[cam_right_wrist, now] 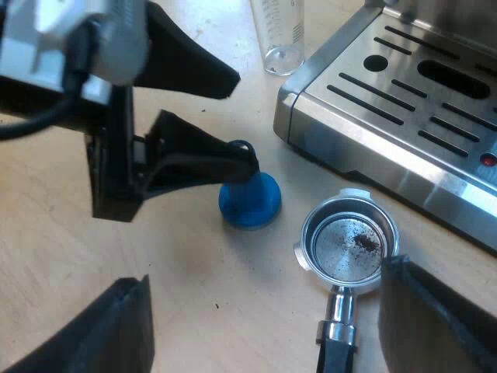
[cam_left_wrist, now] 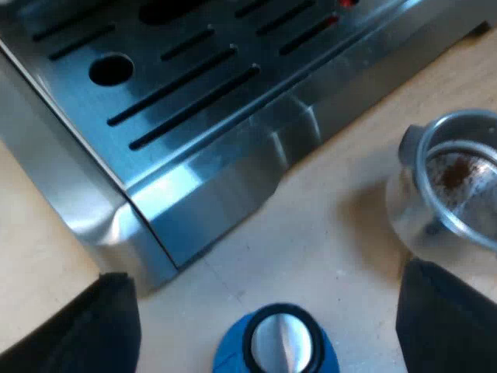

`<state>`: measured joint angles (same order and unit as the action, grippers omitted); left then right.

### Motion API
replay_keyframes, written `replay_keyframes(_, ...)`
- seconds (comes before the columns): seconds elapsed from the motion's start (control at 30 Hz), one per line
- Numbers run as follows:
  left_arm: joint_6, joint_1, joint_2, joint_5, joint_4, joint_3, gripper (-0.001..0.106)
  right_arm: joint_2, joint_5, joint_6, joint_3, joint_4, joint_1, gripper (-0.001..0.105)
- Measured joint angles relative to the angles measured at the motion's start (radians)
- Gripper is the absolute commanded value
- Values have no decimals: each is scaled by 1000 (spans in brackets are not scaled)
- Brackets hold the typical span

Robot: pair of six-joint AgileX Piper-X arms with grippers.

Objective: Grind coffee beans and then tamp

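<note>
A blue tamper [cam_right_wrist: 248, 198] with a metal top [cam_left_wrist: 281, 342] stands on the wooden table before the espresso machine [cam_left_wrist: 178, 101]. My left gripper [cam_left_wrist: 268, 311] is open astride it. In the right wrist view, one left finger [cam_right_wrist: 202, 159] has its tip at the tamper's top and the other left finger [cam_right_wrist: 186, 66] stands apart. The metal holder [cam_right_wrist: 349, 241] lies loose on the table near the tamper, with a few specks of grounds in its basket [cam_left_wrist: 458, 183]. My right gripper [cam_right_wrist: 264, 276] hangs open over the holder's dark handle [cam_right_wrist: 338, 334].
The machine's slotted drip tray [cam_right_wrist: 404, 101] juts out close to the tamper and the holder. A measuring glass [cam_right_wrist: 279, 31] stands upright on the table by the tray's corner. Bare wooden table [cam_right_wrist: 194, 264] surrounds the tamper.
</note>
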<state>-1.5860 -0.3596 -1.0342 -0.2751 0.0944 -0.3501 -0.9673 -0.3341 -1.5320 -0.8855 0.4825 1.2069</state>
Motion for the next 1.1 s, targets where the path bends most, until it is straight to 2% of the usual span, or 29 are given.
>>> replay_keyframes(0.33, 0, 0, -151, -7, -94, 0, 70, 0, 0, 0, 0, 0, 0, 63)
replay_keyframes(0.5, 0, 0, -193, -7, -102, 0, 70, 0, 0, 0, 0, 0, 0, 63)
replay_keyframes(0.57, 0, 0, -203, -7, -102, 0, 65, 0, 0, 0, 0, 0, 0, 63)
replay_keyframes(0.67, 0, 0, -224, -7, -102, 0, 45, 0, 0, 0, 0, 0, 0, 63)
replay_keyframes(0.7, 0, 0, -225, -7, -102, 0, 42, 0, 0, 0, 0, 0, 0, 63)
replay_keyframes(0.87, 0, 0, -225, -7, -104, 0, 15, 0, 0, 0, 0, 0, 0, 63)
replay_keyframes(0.97, 0, 0, -225, -8, -104, 0, 6, 0, 0, 0, 0, 0, 0, 63)
replay_keyframes(1.1, 0, 0, -213, -29, -89, 0, 4, 0, 0, 0, 0, 0, 0, 63)
